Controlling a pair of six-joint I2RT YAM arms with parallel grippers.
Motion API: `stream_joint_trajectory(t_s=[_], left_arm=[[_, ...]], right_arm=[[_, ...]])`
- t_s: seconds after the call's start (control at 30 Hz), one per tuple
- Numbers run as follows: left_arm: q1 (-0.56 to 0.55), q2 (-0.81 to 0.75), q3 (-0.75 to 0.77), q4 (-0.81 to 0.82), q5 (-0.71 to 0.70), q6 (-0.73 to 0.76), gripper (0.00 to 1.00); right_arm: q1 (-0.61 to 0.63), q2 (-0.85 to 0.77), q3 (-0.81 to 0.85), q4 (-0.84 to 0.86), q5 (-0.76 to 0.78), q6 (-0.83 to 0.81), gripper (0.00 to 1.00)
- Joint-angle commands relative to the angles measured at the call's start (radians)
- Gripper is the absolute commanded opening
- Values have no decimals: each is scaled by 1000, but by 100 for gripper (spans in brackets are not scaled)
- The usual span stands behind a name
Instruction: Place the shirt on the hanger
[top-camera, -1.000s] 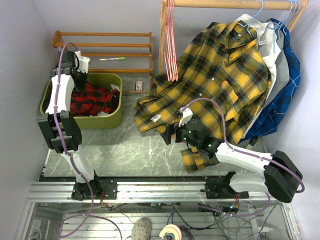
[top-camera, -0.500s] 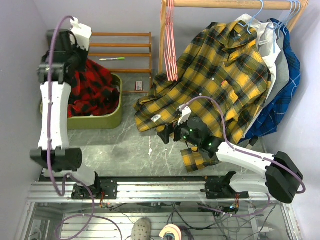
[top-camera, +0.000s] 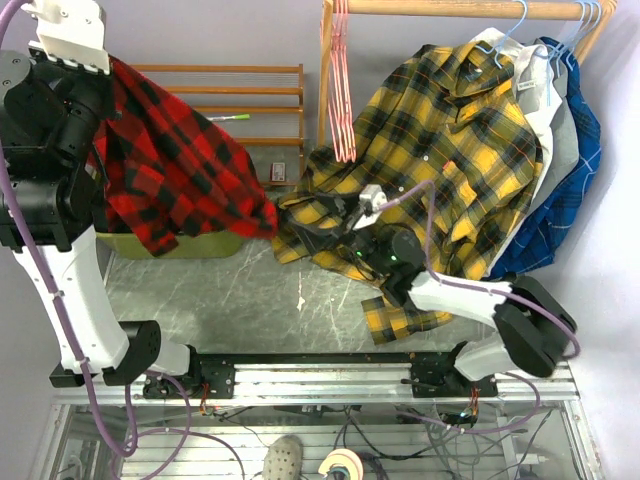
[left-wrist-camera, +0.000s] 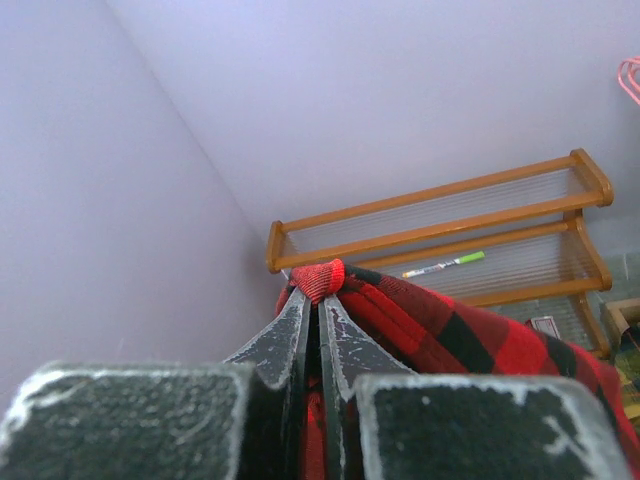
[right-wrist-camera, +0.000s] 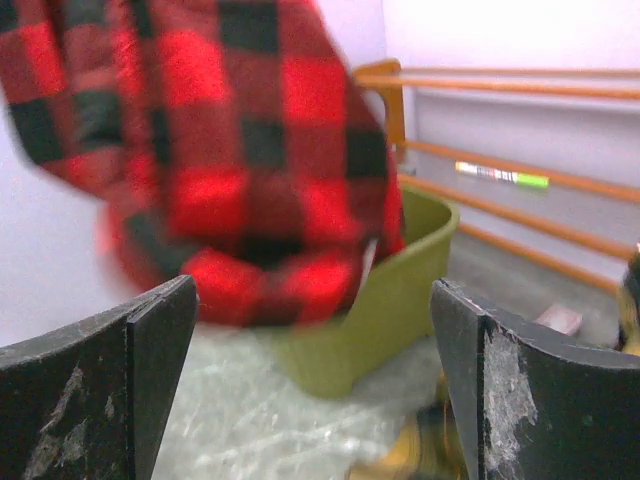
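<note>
**Jaw state.** The left gripper (left-wrist-camera: 318, 295) is clamped nearly flat on a red hem fold of the shirt (left-wrist-camera: 440, 330). Only the left wrist view shows this pinch. In the top view the left gripper (top-camera: 93, 70) sits high at the upper left and its fingers are hidden by cloth. The right gripper (right-wrist-camera: 312, 295) stands wide apart and holds nothing. The top view places it (top-camera: 305, 218) well above the table (top-camera: 250, 300), pointing left, with its fingers near the shirt's lower right corner.

**Shirt.** The shirt (top-camera: 170, 170) hangs from the left gripper and drapes down and to the right. The right wrist view shows it (right-wrist-camera: 250, 150) blurred, its lowest edge at the rim of the green bin (right-wrist-camera: 390, 290). The top view shows only a sliver of that bin (top-camera: 225, 243) below the cloth.

**Beyond.**
- A wooden rack (left-wrist-camera: 450, 225) stands against the back wall, with a green marker (left-wrist-camera: 445, 265) on a shelf.
- The hanger (top-camera: 343, 110) hangs among other pink ones at the left end of the wooden rail (top-camera: 450, 8), well apart from the shirt.
- A yellow plaid shirt (top-camera: 450, 150) hangs to its right. Only the top view shows most of it.
</note>
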Motion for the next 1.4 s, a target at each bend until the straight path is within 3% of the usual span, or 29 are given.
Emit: stream_joint_trajectory(t_s=[0.0,0.1,0.17,0.3,0.53,0.7,1.0,1.07,1.17,1.23,1.27,1.37], left_arm=[[-4,-7,25,-16,-16,6,12],[-3,-29,-5,-10,-18,3,12],[-3,-37,-21,-7,-22,-2,12],[-3,-47,-32,-1,-17,-12,12],[-3,-42,-26,0,-22,-22,13],[-3,-45,-27,2,-12,-35,13],[-3,-56,-17,-4,-20,-46,13],[-3,-56,-7,-11,-18,-59,12],[-3,-56,30,-29,-2,-86,11],[-3,-55,63,-41,9,-96,11],[-3,-53,81,-46,8,-96,11],[-3,-48,111,-57,-12,-83,11]], right_arm=[[20,152,196,212,-82,-47,100],[93,215,301,199,-141,-93,99],[164,230,340,159,-159,-209,99],[297,242,307,163,-126,-466,100],[456,257,267,59,-67,-697,100],[484,403,306,237,174,-823,100],[482,578,464,195,206,-832,94],[482,629,516,201,242,-861,82],[470,716,592,231,276,-909,31],[468,728,630,221,295,-926,10],[466,717,635,209,289,-929,3],[451,656,614,176,263,-924,0]])
